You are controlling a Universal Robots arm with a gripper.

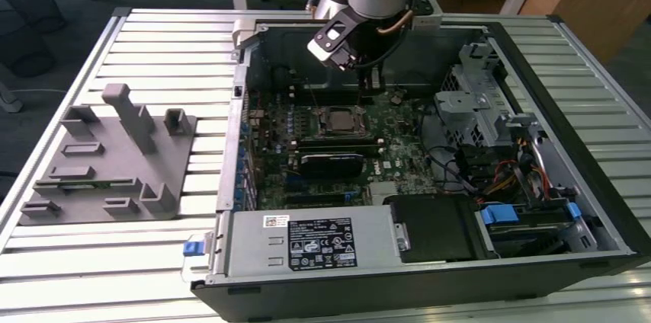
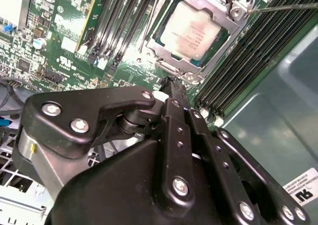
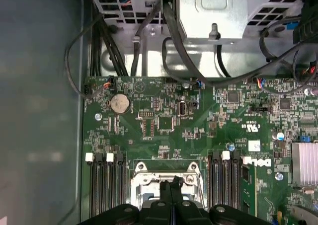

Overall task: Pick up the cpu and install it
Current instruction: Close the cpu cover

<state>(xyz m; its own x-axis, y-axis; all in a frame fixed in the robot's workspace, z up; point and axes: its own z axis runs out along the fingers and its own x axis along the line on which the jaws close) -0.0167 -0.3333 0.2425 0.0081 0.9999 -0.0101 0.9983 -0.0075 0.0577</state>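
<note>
The cpu [image 2: 191,31], a silvery square chip, lies flat in its socket on the green motherboard [image 2: 64,41], with the metal socket frame [image 2: 171,61] around its edges. In the exterior view the cpu [image 1: 337,119] sits in the middle of the open computer case [image 1: 569,209]. My gripper [image 1: 364,70] hangs above the board, a little behind the socket. Its black fingers [image 2: 174,98] are pressed together with nothing between them. In the first wrist view the fingertips [image 3: 168,187] meet just over the socket frame [image 3: 166,178].
Black memory slots [image 2: 248,51] run along both sides of the socket. A thin metal lever [image 2: 285,7] sticks out from the frame's corner. Cables [image 3: 179,51] and a metal drive cage [image 1: 478,110] fill one side of the case. A grey fixture block [image 1: 112,155] stands on the slatted table.
</note>
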